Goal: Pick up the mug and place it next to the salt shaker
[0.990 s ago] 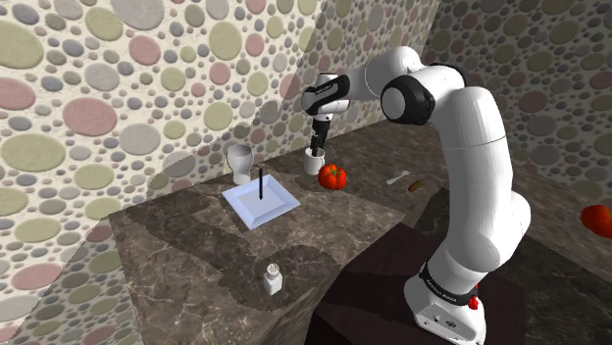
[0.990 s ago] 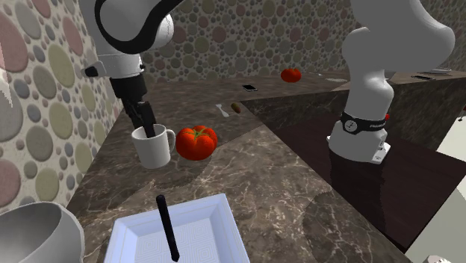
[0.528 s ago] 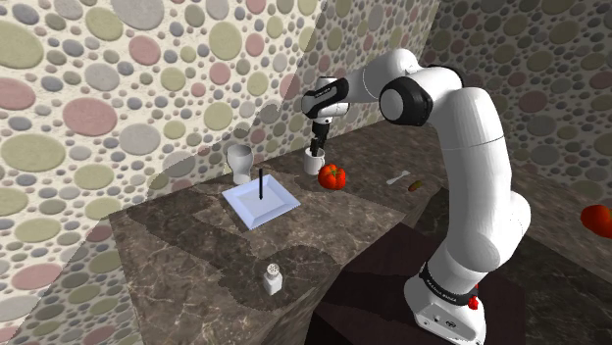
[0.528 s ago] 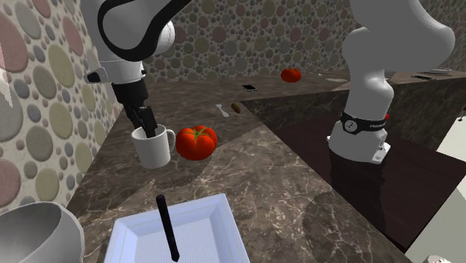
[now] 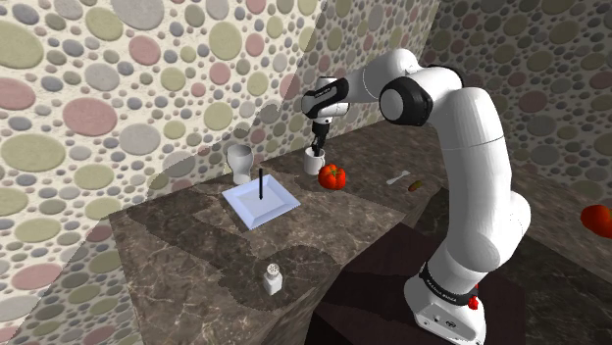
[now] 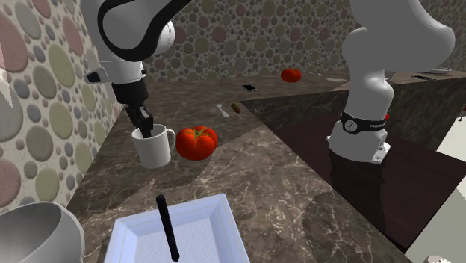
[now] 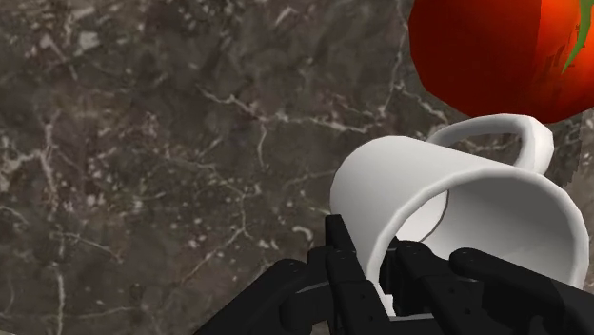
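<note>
The white arm (image 5: 476, 167) has dark joints (image 5: 407, 102), an all-black claw (image 6: 145, 131) and a black lettered band (image 6: 365, 123).

Mug (image 7: 457, 190) in hand (image 7: 381, 274), beside tomato (image 7: 490, 48)

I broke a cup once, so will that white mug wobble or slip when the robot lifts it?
The mug looks rigid, so it probably won't bend. The gripper pinches only one side of its rim, so it may tilt when lifted. Its smooth wall could also slip a little.
</note>
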Controlling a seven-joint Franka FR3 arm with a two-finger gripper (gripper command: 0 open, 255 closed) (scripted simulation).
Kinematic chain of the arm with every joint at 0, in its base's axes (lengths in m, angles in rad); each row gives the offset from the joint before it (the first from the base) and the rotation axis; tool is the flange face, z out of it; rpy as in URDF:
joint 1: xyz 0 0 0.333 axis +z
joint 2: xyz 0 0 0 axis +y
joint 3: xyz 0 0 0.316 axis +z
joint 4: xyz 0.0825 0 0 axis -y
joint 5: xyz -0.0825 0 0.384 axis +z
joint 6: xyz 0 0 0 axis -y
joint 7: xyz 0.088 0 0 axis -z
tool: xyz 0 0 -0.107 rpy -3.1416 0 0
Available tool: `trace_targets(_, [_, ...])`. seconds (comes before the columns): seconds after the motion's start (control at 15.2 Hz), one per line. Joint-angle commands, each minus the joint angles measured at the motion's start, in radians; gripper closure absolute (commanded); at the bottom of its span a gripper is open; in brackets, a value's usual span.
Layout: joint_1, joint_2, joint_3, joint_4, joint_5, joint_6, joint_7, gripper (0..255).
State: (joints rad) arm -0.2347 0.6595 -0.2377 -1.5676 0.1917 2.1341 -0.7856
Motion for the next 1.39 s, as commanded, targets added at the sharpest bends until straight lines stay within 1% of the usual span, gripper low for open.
trace_targets(0.0, [0.0,0.0,0.0,0.0,0.0,0.0,0.0,255])
trace_targets(0.2, [0.0,0.0,0.0,0.0,0.0,0.0,0.0,255])
trace_targets(1.32, [0.009,-0.107,-0.019,0.065,-0.03,-0.17,0.02,255])
